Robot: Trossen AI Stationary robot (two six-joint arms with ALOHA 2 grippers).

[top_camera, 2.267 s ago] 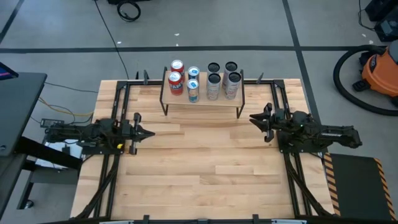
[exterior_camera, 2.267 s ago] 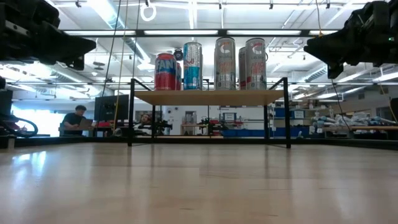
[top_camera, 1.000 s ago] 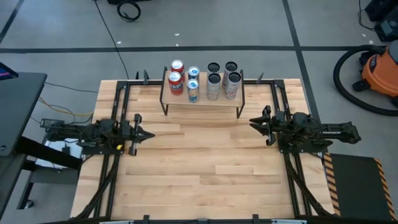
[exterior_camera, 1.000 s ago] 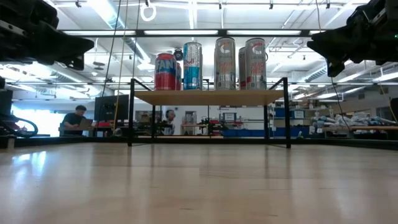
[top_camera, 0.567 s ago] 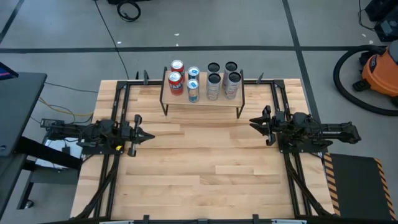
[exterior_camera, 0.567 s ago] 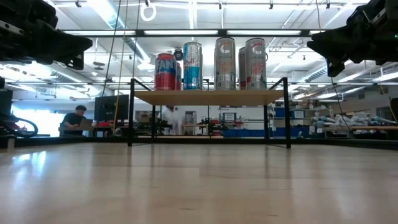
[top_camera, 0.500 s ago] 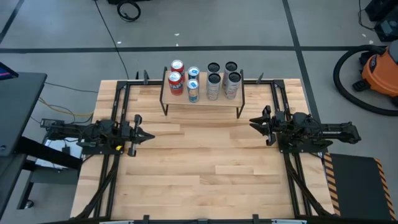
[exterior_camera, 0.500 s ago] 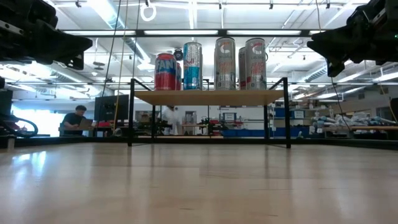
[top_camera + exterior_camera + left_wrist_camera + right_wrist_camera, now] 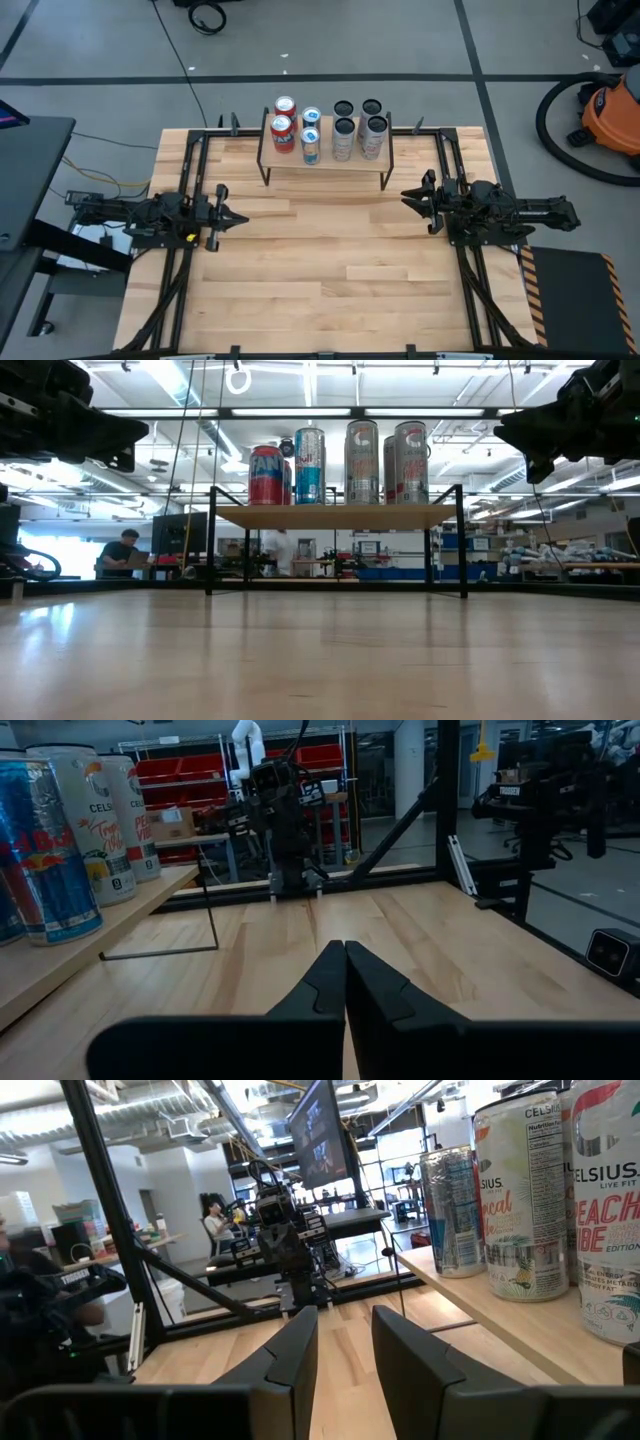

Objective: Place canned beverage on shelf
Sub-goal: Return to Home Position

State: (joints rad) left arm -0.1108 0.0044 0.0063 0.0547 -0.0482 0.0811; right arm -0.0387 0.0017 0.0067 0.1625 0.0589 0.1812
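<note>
Moved: right gripper shifted slightly; cans unmoved.
Stock: all eight on shelf, upper centre.
Jaws: right apart, empty; left gripper closed, empty.
Reason: arms parked wide at mid-frame edges; stocking apparently complete.

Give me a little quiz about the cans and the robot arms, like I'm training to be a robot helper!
1. Count: how many drink cans, the two red soda cans included, stand on the low light wooden shelf with black metal legs?
2. Choose: of the left tool and the right tool, which is shut? A left; B right; C both.
3. True or false: the red soda cans stand at the shelf's end nearest the right tool.
Key: 1 eight. 2 A. 3 false, nearest the left tool.
</note>
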